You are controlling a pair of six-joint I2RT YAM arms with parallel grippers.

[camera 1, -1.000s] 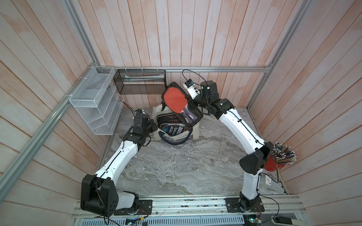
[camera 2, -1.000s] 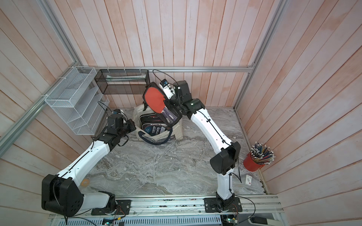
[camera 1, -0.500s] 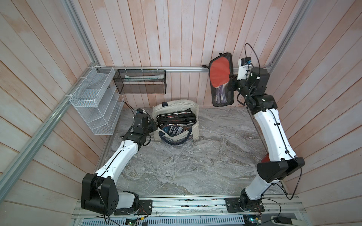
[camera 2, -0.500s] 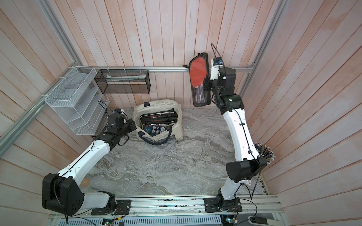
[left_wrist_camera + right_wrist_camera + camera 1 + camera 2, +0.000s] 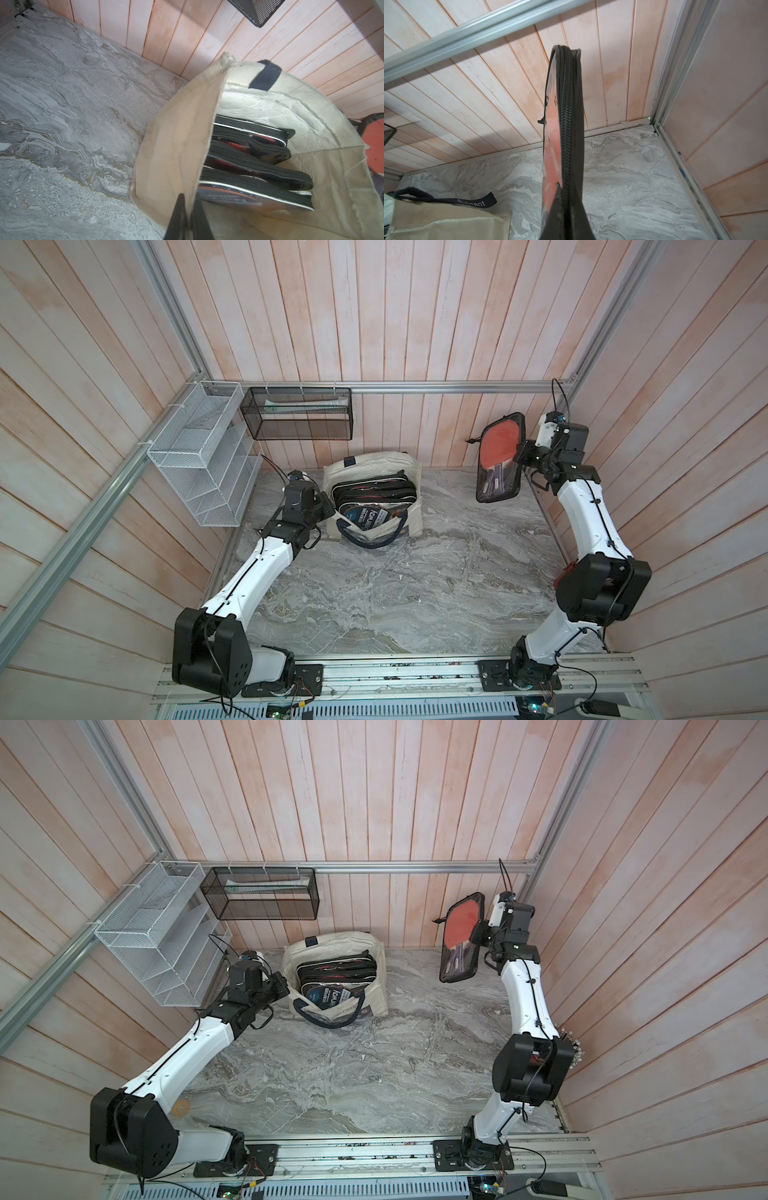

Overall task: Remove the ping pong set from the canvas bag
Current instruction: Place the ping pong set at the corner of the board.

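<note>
The right gripper [image 5: 524, 452] is clenched on the side edge of 1 paddle case [image 5: 498, 456], which stands on end over the far right corner of the table [image 5: 395, 580]. The pictures do not show whether its lower end touches the marble. The case is out of the bag [image 5: 411, 489] and well apart from it. Its clear face shows a red paddle, and black zipper trim runs round it. In the right wrist view the case [image 5: 566, 124] is seen edge-on, with the zipper running up from the gripper [image 5: 566, 218].

The bag stands open against the back wall, left of centre, in both top views. Other cases [image 5: 374, 493] stand on edge inside it, packed side by side. 1 navy handle [image 5: 370, 539] droops over the near side onto the table.

The left gripper [image 5: 188, 199] is pinched shut on the bag's left wall at the rim, with 1 finger outside the cloth and 1 inside.

A white rack [image 5: 199, 456] and a black basket [image 5: 297, 414] hang on the walls behind the left arm.
</note>
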